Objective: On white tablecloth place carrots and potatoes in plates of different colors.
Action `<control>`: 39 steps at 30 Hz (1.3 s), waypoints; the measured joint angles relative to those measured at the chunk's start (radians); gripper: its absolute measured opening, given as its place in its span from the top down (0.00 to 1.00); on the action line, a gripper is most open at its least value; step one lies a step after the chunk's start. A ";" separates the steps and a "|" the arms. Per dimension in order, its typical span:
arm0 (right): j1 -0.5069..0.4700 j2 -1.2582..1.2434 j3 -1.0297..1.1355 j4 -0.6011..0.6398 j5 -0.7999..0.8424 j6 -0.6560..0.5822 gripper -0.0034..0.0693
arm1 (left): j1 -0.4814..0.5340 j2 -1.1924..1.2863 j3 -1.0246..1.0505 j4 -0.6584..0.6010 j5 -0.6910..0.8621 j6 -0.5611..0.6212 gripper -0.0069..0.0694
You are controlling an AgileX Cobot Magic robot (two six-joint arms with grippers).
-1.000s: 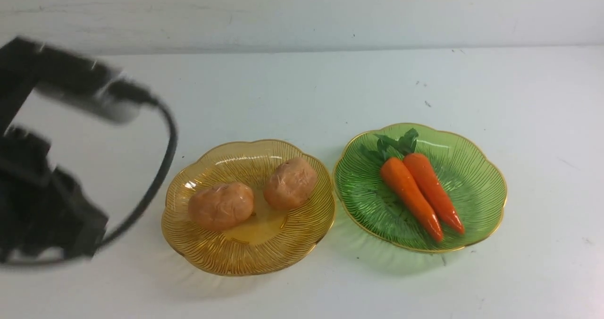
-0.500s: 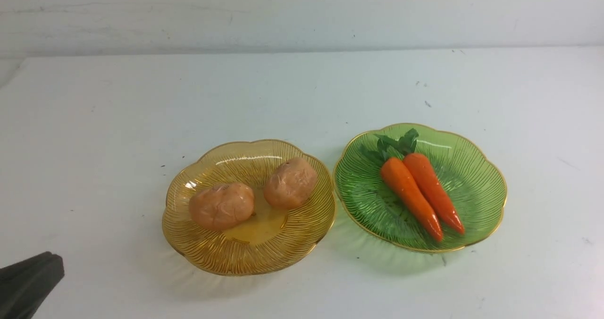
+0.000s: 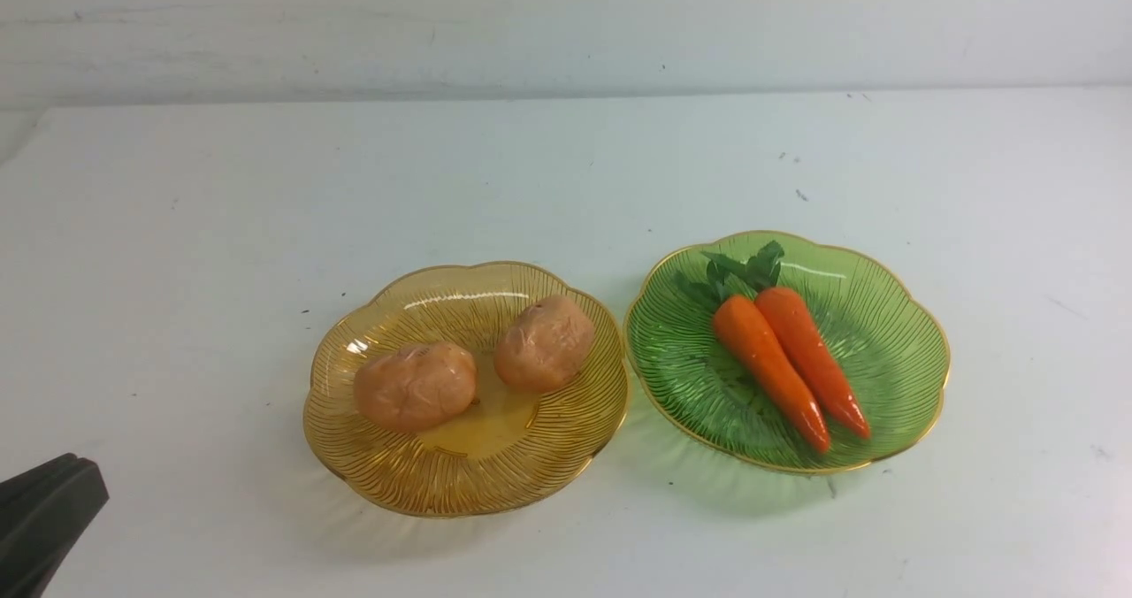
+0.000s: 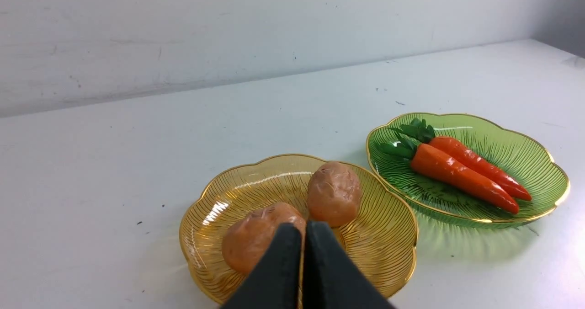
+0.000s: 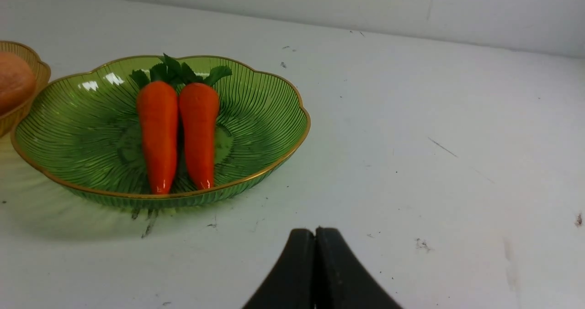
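Your left gripper [image 4: 302,254], jaws clenched on nothing, sits nearest the potatoes [image 3: 416,386] in the amber plate [image 3: 460,483]; the carrots [image 3: 787,364], tips toward you, already fill the green plate [image 3: 902,350].

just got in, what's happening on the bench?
Nothing is being handled right now. Two potatoes lie in the amber plate and two carrots lie side by side in the green plate, both plates on the white tablecloth. The left tool and the right tool are both shut and empty, clear of the plates. The sorting looks done.
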 joint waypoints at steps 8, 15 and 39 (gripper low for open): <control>0.000 0.000 0.000 0.000 0.000 0.000 0.97 | 0.101 -0.168 0.281 0.258 -0.033 -0.156 0.91; 0.000 0.000 0.000 0.000 0.000 0.000 0.97 | 0.141 -0.218 0.402 0.360 -0.045 -0.288 0.91; 0.000 0.000 0.000 0.000 0.000 0.000 0.97 | 0.140 -0.218 0.403 0.360 -0.049 -0.281 0.91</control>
